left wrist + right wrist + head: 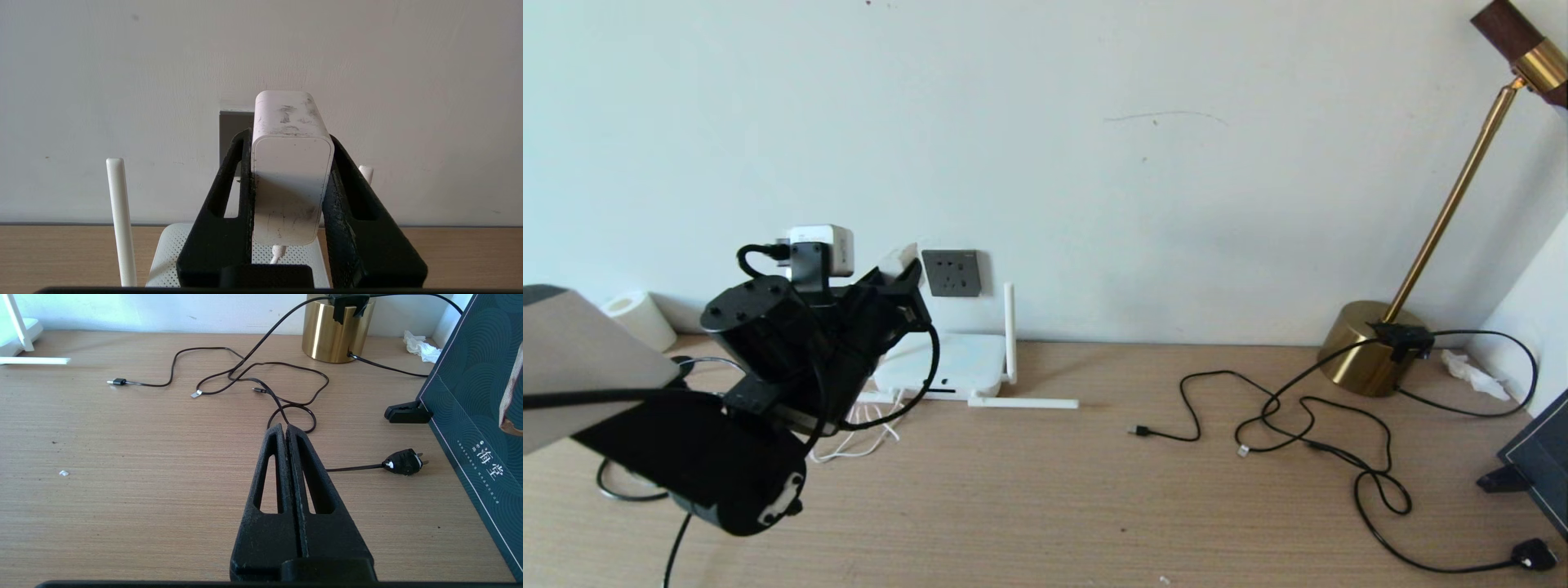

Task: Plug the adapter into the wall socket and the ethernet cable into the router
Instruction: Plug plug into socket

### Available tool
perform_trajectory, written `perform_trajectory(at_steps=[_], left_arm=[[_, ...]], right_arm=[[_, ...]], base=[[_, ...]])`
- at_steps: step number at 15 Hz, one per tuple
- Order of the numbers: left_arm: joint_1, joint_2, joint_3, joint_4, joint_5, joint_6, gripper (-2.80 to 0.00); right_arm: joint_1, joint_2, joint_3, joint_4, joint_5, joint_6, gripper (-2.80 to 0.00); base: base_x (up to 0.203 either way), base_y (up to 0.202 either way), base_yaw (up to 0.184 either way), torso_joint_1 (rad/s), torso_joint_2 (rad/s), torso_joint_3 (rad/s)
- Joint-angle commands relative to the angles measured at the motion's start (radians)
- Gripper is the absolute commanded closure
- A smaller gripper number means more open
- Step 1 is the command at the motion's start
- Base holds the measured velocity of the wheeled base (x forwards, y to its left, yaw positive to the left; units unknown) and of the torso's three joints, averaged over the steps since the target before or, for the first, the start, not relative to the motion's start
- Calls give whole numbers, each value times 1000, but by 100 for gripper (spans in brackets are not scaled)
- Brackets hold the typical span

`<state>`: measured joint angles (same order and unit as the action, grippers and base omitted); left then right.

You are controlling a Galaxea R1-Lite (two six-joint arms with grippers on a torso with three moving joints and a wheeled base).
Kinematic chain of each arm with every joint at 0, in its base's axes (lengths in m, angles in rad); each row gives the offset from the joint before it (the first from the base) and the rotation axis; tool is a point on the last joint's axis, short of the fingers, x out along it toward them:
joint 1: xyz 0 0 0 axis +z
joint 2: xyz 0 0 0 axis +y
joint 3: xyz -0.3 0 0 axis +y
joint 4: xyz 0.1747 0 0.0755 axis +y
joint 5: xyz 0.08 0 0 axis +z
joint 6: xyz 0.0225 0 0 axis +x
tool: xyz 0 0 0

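Note:
My left gripper (289,135) is shut on the white adapter (292,183), whose thin white cord hangs below it. It is raised in front of the wall, just left of the dark grey wall socket (953,272). An edge of the socket (231,130) peeks out beside the adapter. The white router (947,363) lies flat on the table under the socket, with two antennas upright (120,220). The ethernet cable shows only as a black loop (621,497) under my left arm, its connector hidden. My right gripper (284,426) is shut on nothing, above the table's right side.
Thin black cables (1307,408) with small plugs sprawl over the right of the table, ending in a black plug (1535,555). A brass lamp (1368,347) stands at the back right and a dark teal box (470,416) at the far right. A paper roll (641,318) stands back left.

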<state>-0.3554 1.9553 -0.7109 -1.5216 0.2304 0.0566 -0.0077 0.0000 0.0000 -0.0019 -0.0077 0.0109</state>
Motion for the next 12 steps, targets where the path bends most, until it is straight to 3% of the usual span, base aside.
perform_trajectory(at_steps=[1, 12], left_arm=[[1, 16, -4, -8, 1, 2, 0], [27, 76, -20, -8, -38, 45, 0]], right_arm=[[0, 2, 0, -1, 0, 0, 0], [0, 1, 0, -1, 0, 0, 0]], base=[[0, 0, 0, 0, 0, 0], [0, 0, 0, 0, 0, 0]])
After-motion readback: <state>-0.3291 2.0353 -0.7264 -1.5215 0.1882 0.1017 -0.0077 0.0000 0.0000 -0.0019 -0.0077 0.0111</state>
